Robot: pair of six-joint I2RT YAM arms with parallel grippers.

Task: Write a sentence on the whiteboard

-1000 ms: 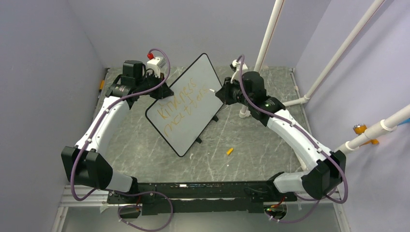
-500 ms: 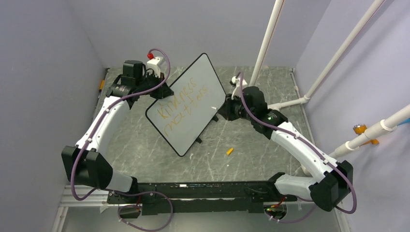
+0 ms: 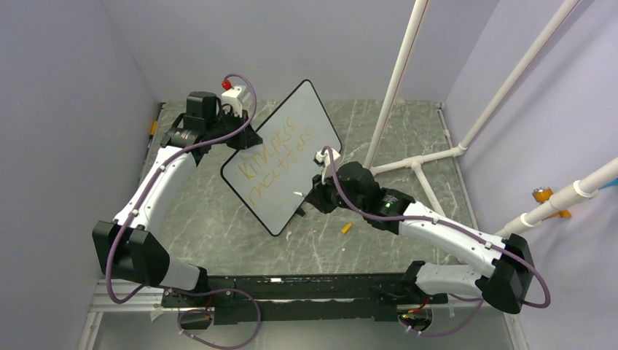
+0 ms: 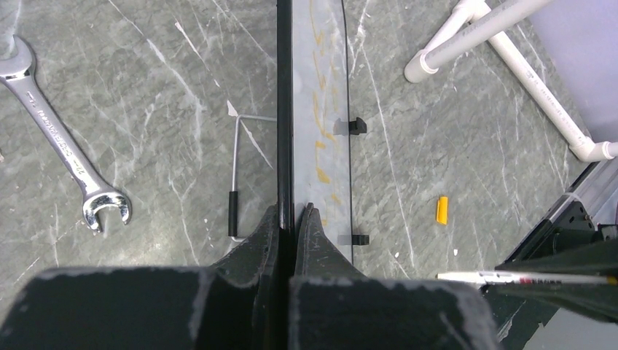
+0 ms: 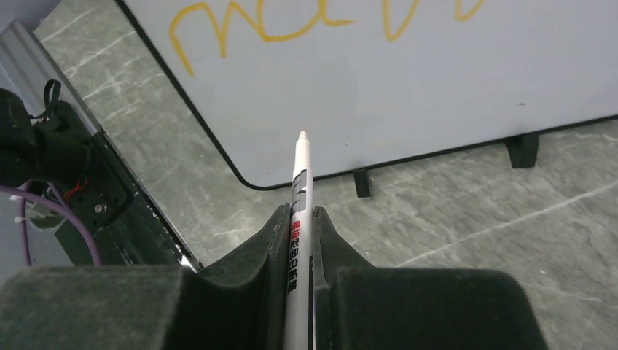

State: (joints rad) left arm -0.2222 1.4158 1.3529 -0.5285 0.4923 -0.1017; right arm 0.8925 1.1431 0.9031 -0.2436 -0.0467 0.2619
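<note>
Pushing too hard is the big worry, because the whiteboard [image 3: 280, 208] stands tilted on its little black feet [image 5: 522, 149] toward the far left corner of the table [image 3: 218, 240]. A strong poke from the marker [image 5: 300, 182] could tip it back or make it slide. The left gripper [image 4: 291, 211] is clenched tight on the board's black top edge, and if that pinch slips, the board could fall flat. The right gripper [image 5: 301, 213] is squeezed around the marker, with the tip pointing at the bare white part near the board's bottom corner. I cannot tell if the tip touches yet. The sentence [image 3: 277, 157] sits in orange-yellow lines across the middle of the board. There is not much room left under it, so new letters might run off the edge or bump into the old ones and smear them. The marker could also twist in the fingers and make wobbly lines. No box, bowl or cup shows anywhere. The small orange cap [image 3: 346, 228] lies alone on the table, nearer the front edge, and a wrench [image 4: 58, 138] lies behind the board.
</note>
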